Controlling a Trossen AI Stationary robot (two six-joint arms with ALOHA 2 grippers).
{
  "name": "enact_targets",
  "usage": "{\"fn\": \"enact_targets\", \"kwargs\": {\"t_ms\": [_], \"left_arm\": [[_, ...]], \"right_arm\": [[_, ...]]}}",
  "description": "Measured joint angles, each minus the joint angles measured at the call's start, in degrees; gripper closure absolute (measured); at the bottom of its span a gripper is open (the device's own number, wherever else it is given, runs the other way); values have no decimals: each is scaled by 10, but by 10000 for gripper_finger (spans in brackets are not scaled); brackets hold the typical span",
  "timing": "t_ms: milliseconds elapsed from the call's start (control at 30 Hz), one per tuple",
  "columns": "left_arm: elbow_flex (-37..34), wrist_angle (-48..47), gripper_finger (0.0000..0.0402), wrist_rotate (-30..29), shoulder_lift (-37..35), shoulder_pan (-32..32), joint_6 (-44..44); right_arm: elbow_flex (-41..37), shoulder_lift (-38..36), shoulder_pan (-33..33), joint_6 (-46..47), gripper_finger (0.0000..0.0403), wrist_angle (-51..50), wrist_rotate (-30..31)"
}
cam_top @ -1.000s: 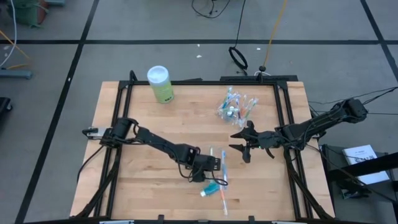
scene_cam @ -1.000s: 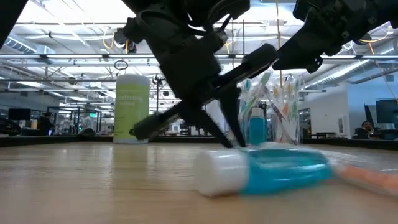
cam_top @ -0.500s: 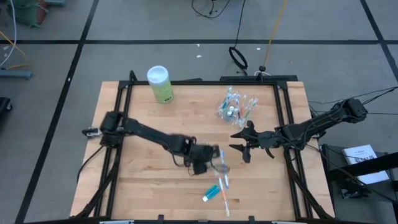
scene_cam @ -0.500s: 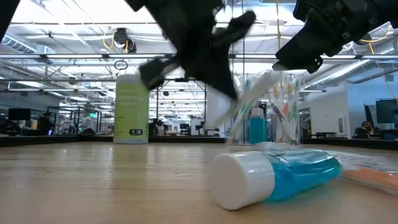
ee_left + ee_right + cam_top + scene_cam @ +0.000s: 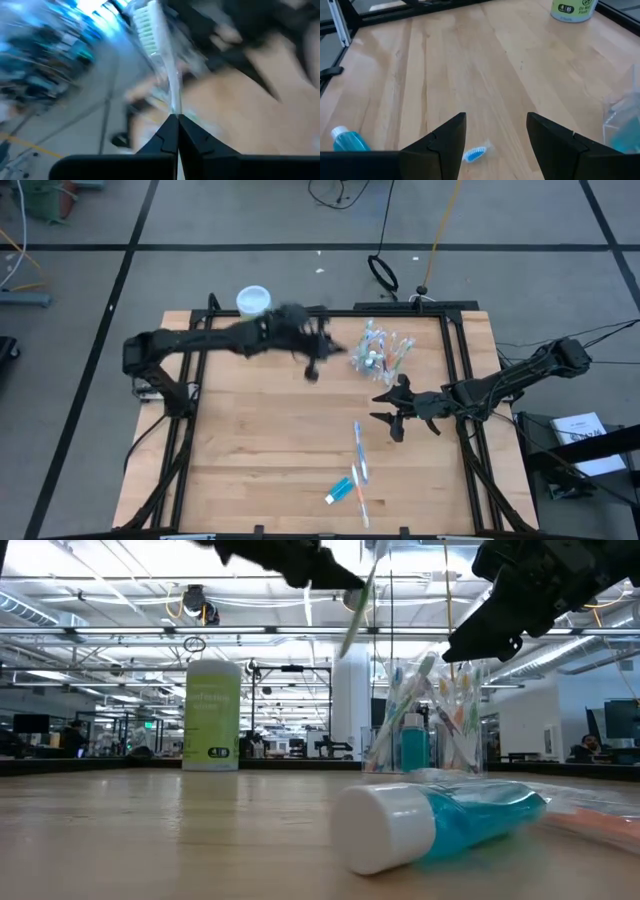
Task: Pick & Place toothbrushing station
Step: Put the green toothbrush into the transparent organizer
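My left gripper (image 5: 322, 352) is shut on a white toothbrush (image 5: 167, 75) and hangs high over the far part of the table, just left of the clear cup (image 5: 378, 352). The cup stands upright with several toothbrushes and a blue tube in it. In the low view the held toothbrush (image 5: 357, 595) slants above the cup (image 5: 420, 730). Loose toothbrushes (image 5: 358, 455) and a blue toothpaste tube (image 5: 340, 490) lie flat on the wood near the front. My right gripper (image 5: 390, 410) hovers open right of centre, with nothing between its fingers (image 5: 495, 135). My left gripper pinches the white toothbrush's thin shaft (image 5: 174, 107) between its two fingertips, well away from the bristle head (image 5: 146, 20). The brush runs on ahead of the fingers, roughly along them. It is lifted clear of the table and slants in the air.
A light-green canister with a white lid (image 5: 253, 300) stands at the far left, partly behind my left arm. A black frame (image 5: 455, 360) borders the wooden table top. The wood between the cup and the loose brushes is bare.
My left gripper has risen from the loose toothbrushes near the front and swung toward the far edge, up beside the cup, rolling as it went. It carries the white toothbrush, now lifted clear. The toothpaste tube has shifted a little on the table.
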Motion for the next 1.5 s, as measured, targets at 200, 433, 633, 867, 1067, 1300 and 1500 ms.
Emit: {"fn": "enact_targets", "kwargs": {"t_ms": [200, 433, 633, 867, 1067, 1300, 1500], "left_arm": [[-147, 386, 401, 61, 32, 95, -187], [-222, 631, 400, 63, 130, 107, -275], [-190, 664, 400, 61, 208, 90, -311], [-178, 615, 400, -6, 228, 85, -349], [-178, 557, 400, -22, 228, 74, -322], [-178, 476, 400, -76, 228, 51, -289], [-178, 467, 382, -171, 224, 34, -285]], "right_arm": [[0, 0, 0, 0, 202, -2, 1], [0, 0, -1, 0, 202, -2, 1], [0, 0, -1, 2, 202, -2, 1], [0, 0, -1, 0, 202, -2, 1], [0, 0, -1, 0, 202, -2, 1], [0, 0, -1, 0, 202, -2, 1], [0, 0, -1, 0, 202, -2, 4]]}}
